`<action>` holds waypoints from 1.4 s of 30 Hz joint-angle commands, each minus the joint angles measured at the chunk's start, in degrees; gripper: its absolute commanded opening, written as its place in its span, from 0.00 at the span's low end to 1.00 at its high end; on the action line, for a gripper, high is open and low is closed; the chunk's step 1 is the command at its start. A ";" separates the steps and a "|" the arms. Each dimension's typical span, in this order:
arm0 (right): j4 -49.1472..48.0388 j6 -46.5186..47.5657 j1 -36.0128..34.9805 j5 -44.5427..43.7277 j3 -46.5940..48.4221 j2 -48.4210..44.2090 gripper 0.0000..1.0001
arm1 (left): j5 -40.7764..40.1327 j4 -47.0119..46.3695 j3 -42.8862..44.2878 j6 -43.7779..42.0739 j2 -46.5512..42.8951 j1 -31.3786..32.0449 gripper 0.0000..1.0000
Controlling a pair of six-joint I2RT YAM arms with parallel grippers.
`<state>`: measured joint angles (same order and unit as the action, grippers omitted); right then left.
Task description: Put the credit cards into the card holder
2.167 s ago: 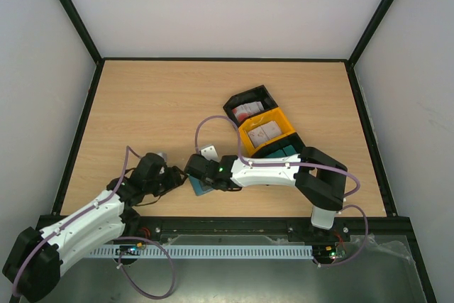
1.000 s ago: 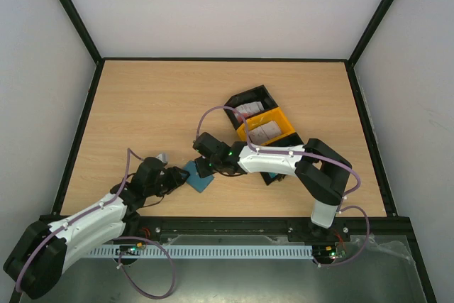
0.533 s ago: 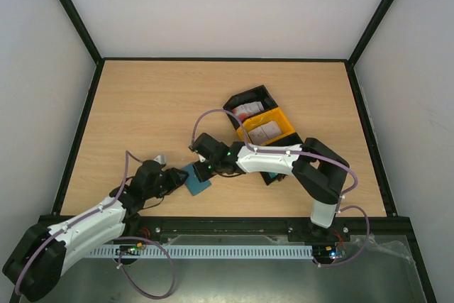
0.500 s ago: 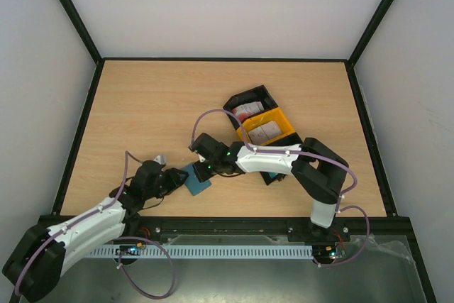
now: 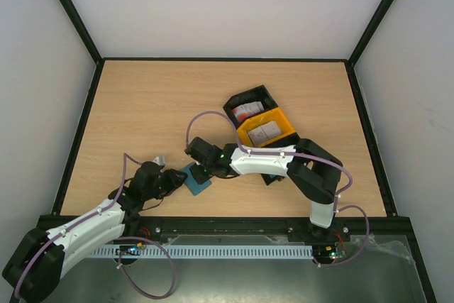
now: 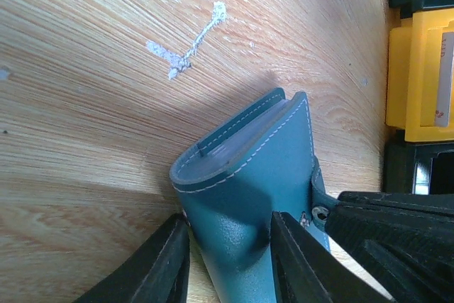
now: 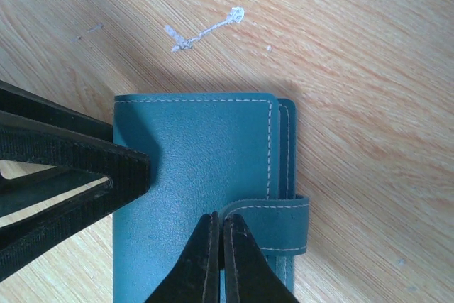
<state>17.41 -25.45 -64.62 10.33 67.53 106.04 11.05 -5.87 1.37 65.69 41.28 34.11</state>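
Card holder: the teal card holder (image 5: 198, 178) lies folded on the bench (image 5: 142, 111), near the front edge, right between the two arms.
Left gripper: the left gripper (image 6: 228, 223) has a finger down each side of the holder, clamped on it.
Right gripper: the right gripper (image 7: 220, 219) is closed, tips together on the holder's face at the end of the snap tab (image 7: 266, 225) (nipping the tab or only touching it, cannot tell).
Credit cards: the credit cards (image 5: 247, 111) sit in the black bin (image 5: 245, 97) and the yellow bin (image 5: 284, 120), well apart from the holder.
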 commanded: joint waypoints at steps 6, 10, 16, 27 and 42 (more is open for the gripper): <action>5.97 3.36 -2.40 -7.11 3.26 2.13 0.02 | 0.46 1.39 -2.34 0.82 0.14 0.23 0.33; 6.45 3.57 -2.91 -7.38 3.88 2.65 0.02 | 0.48 1.39 -2.34 0.93 0.18 0.23 0.33; 6.52 3.36 -3.58 -6.62 4.80 3.21 0.06 | 0.56 1.48 -2.45 1.02 -0.04 0.23 0.33; 5.38 1.61 -3.54 -5.25 4.81 3.12 0.15 | 0.29 2.44 -2.57 0.92 -1.13 0.23 0.33; 5.35 -0.85 -3.43 -7.30 5.65 2.87 0.09 | 0.11 2.17 -2.86 0.72 -0.82 0.21 0.33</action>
<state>21.41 -25.02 -67.75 4.97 71.02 108.51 11.14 -5.32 1.10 66.48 40.36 34.11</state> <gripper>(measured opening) 0.103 0.333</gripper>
